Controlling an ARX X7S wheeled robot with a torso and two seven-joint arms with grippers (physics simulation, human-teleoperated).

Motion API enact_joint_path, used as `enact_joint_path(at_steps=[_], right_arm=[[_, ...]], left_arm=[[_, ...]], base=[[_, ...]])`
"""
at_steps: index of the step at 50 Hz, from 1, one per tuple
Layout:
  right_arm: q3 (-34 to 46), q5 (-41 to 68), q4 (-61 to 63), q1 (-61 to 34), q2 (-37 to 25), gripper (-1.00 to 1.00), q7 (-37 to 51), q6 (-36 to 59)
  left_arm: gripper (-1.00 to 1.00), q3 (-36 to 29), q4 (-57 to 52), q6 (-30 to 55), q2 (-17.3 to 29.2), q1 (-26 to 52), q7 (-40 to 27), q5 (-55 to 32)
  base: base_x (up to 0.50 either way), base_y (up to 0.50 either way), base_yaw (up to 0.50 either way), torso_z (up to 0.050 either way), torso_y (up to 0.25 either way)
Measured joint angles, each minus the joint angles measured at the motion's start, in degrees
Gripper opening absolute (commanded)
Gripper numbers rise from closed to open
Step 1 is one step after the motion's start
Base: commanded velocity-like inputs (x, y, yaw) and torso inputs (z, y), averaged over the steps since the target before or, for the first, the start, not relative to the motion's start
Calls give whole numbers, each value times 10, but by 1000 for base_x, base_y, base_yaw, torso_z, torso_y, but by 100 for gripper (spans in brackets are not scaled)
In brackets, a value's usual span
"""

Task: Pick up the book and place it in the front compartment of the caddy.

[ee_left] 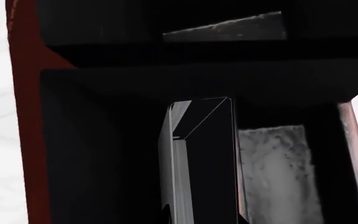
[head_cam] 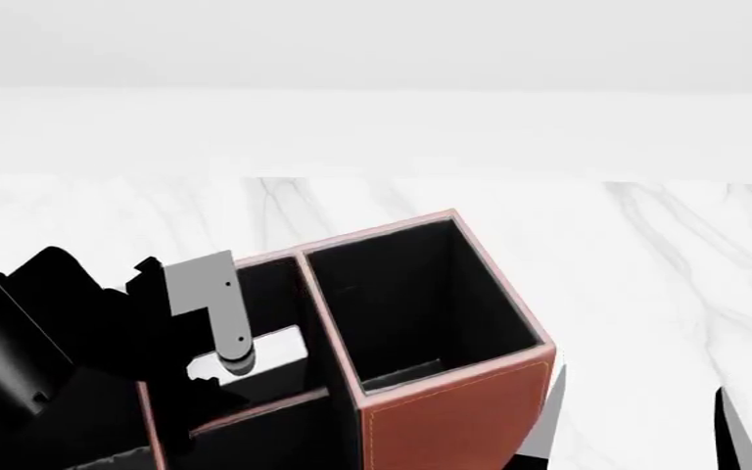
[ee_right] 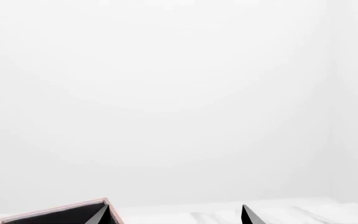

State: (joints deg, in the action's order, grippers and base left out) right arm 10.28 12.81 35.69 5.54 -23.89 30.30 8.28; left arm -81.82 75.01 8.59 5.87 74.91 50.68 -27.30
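Nearest the left wrist camera, the thin black-covered book hangs upright inside the reddish-brown, black-lined caddy, toward 6 o'clock, evidently for lowering into a cell, though whether either end effector is clamped or apart cannot be told.

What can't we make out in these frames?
- Left gripper: jaws hidden in both views; the head view shows only the arm over the caddy.
- Book: lower end cut off by the left wrist picture's edge; hidden in the head view.
- Right gripper: only fingertips show, rest cut off.
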Motion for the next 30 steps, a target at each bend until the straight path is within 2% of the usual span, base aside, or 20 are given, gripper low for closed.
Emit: enact_joint_path(at_steps=[9,10,17,30], right_arm=[[1,1,-4,-1,-1,100,0,-2],[1,1,-4,-1,-1,100,0,-2],[3,1,-8,-1,-1,100,1,-5],[4,3,-7,-1,-2,100,1,-7]], left_arm=[[-100,34,0,6,-3,-4,-1,28],[100,39,0,9,-4,-4,-1,30],[100,69,-14,57,-11,-8,-55,0],[100,131,-7,81,-18,-6,-31,39]], base=[[0,0,0,0,0],[0,0,0,0,0],[0,0,0,0,0],[5,0,0,0,0]])
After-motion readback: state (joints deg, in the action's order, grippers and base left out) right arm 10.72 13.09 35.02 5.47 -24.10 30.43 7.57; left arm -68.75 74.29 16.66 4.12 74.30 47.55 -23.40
